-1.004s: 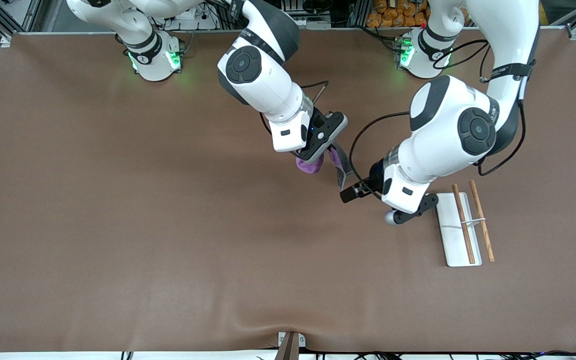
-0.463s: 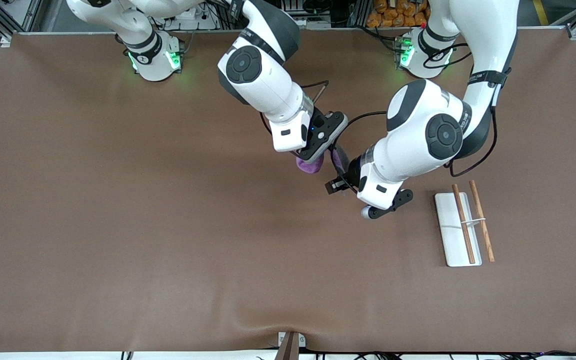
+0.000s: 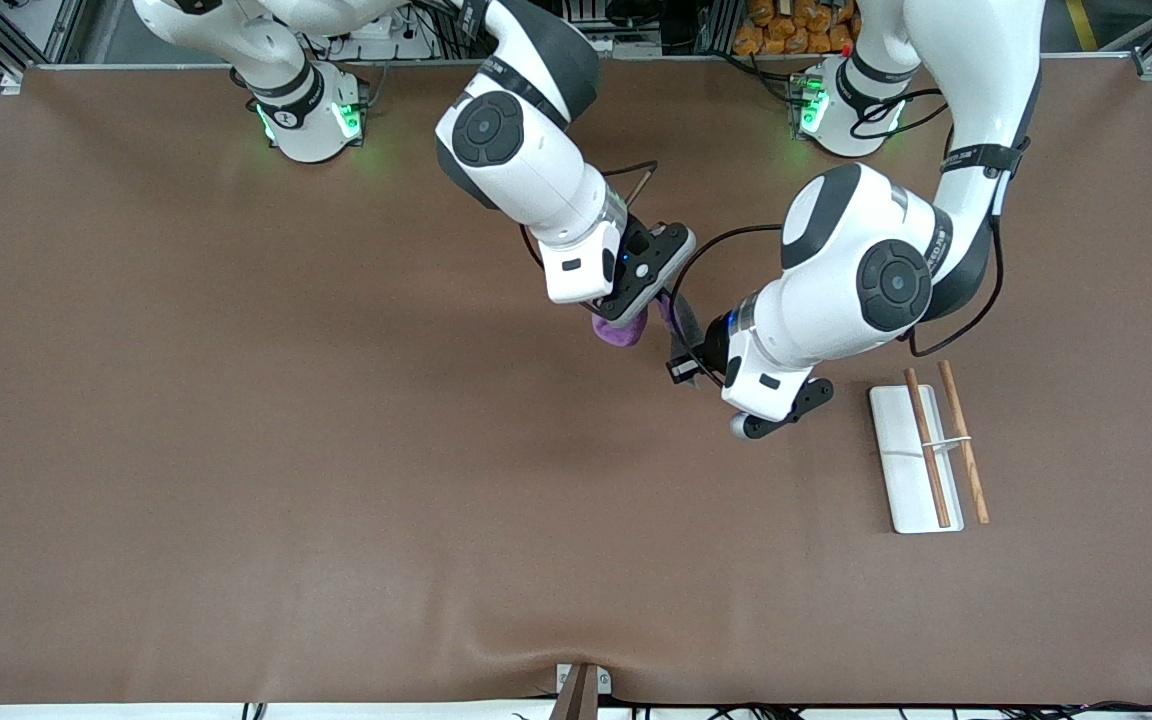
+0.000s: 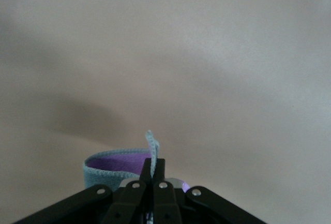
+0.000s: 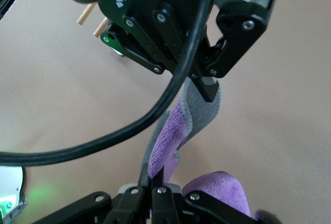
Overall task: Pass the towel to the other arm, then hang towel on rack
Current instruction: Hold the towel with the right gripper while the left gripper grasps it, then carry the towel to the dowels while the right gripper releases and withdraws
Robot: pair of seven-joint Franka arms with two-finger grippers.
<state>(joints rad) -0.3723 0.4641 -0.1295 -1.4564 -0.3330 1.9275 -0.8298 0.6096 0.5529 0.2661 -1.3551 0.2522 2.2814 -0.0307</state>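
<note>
Shifted slightly toward the rack [image 3: 921, 458] since half a second ago, left gripper [image 3: 681, 368] is clamped on the towel's [image 3: 684, 330] lower edge, towel stretched in the air over mid-table, its upper end pinched by the right gripper [image 3: 636, 310], rack untouched toward the left arm's end.

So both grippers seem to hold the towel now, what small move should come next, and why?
Probably the right gripper should open. The left gripper is already shut on the hanging end of the towel, so both hold it, and only the left arm is near the rack.
</note>
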